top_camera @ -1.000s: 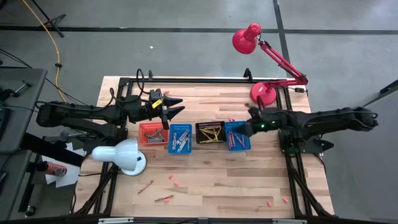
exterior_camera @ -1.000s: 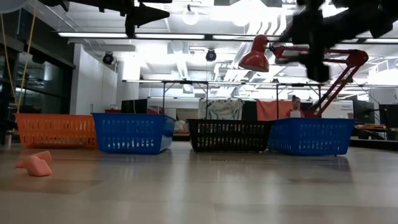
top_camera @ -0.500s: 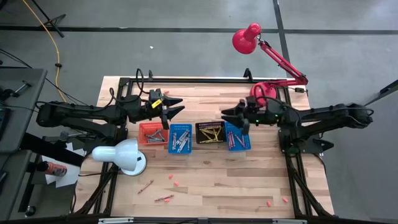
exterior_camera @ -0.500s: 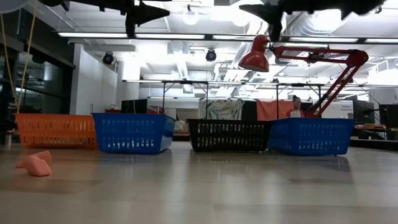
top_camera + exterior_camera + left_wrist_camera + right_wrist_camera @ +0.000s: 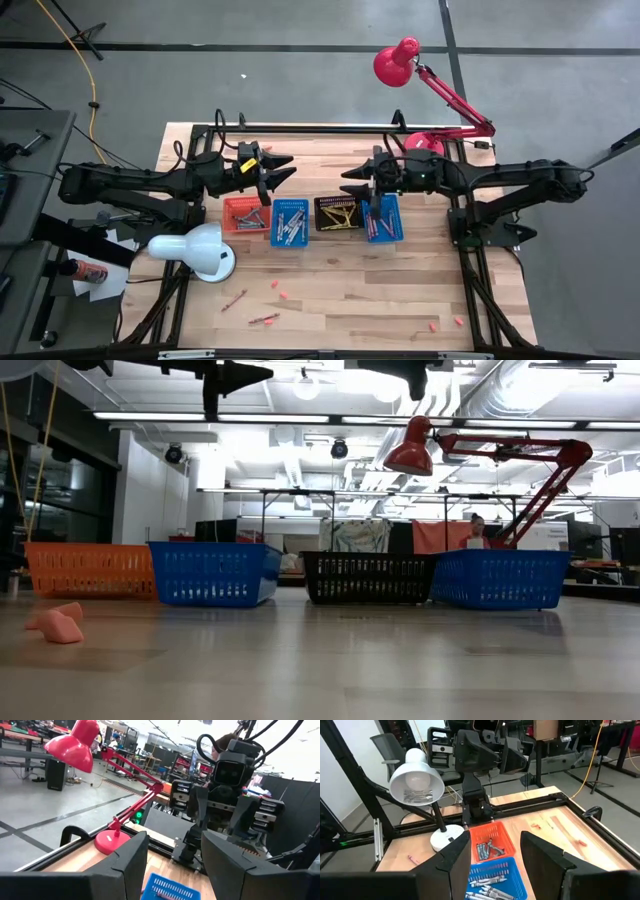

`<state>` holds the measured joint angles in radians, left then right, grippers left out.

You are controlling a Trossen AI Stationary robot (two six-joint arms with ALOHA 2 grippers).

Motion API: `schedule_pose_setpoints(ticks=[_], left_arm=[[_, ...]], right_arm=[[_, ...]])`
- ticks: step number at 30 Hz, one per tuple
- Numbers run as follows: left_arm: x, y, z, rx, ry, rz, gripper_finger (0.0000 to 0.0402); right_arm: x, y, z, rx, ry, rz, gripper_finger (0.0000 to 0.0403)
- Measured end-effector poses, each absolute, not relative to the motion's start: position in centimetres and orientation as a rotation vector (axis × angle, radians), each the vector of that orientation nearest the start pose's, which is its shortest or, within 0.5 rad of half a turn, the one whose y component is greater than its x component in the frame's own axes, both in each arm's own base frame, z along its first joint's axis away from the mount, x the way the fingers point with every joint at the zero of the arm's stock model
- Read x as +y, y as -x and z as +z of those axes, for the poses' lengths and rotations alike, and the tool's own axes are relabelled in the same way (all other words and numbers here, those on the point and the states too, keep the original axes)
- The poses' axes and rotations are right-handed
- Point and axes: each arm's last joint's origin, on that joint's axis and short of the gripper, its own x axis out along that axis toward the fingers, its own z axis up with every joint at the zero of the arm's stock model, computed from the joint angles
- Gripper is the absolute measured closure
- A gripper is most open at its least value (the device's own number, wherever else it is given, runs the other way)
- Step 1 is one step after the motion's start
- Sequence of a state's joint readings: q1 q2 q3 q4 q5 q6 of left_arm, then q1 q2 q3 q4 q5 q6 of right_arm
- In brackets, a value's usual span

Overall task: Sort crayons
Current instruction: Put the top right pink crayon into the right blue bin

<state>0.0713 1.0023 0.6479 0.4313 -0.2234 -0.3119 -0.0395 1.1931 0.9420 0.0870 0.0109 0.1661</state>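
Note:
Four mesh baskets stand in a row mid-table: orange (image 5: pixel 244 213), blue (image 5: pixel 289 222), black (image 5: pixel 337 212) and blue (image 5: pixel 382 218), each with crayons inside. Loose crayons (image 5: pixel 264 318) and pink bits (image 5: pixel 284 296) lie on the wood near the table's front edge. My left gripper (image 5: pixel 290 167) is open and empty, held level above the orange basket's far side. My right gripper (image 5: pixel 344 184) is open and empty, held level above the black basket's far edge and facing the left one. In the right wrist view, grey crayons lie in the orange basket (image 5: pixel 489 839) and the blue basket (image 5: pixel 492 879).
A white desk lamp (image 5: pixel 198 250) stands at the table's near left and a red lamp (image 5: pixel 425 150) at the far right. More pink bits (image 5: pixel 433 326) lie near the front right. A black rail (image 5: pixel 310 128) runs along the far edge. Bare wood lies in front of the baskets.
My right gripper has risen from over the right blue basket and gone toward the table's left, tipping up to level; it now hangs above the black basket's far edge. The baskets and crayons have stayed put.

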Motion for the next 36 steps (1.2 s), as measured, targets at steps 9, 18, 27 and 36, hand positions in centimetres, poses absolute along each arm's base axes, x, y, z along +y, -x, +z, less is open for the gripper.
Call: schedule_pose_setpoints(ticks=[9, 18, 27, 36], left_arm=[[2.2, -22.3, 30.5, -0.122, 0.315, 0.281, 0.0229], [2.2, -22.3, 30.5, -0.122, 0.315, 0.280, 0.0229], [2.2, -22.3, 30.5, -0.122, 0.316, 0.278, 0.0229], [2.1, -22.4, 30.5, -0.115, 0.315, 0.235, 0.0229]], right_arm=[[-1.1, -26.9, 32.8, 0.172, -0.159, -0.064, 0.0238], [-1.1, -26.9, 32.8, 0.172, -0.161, -0.066, 0.0238], [-1.3, -26.8, 32.2, 0.220, -0.235, -0.132, 0.0238], [-1.5, -25.5, 29.4, 0.497, -0.451, -0.338, 0.0238]])
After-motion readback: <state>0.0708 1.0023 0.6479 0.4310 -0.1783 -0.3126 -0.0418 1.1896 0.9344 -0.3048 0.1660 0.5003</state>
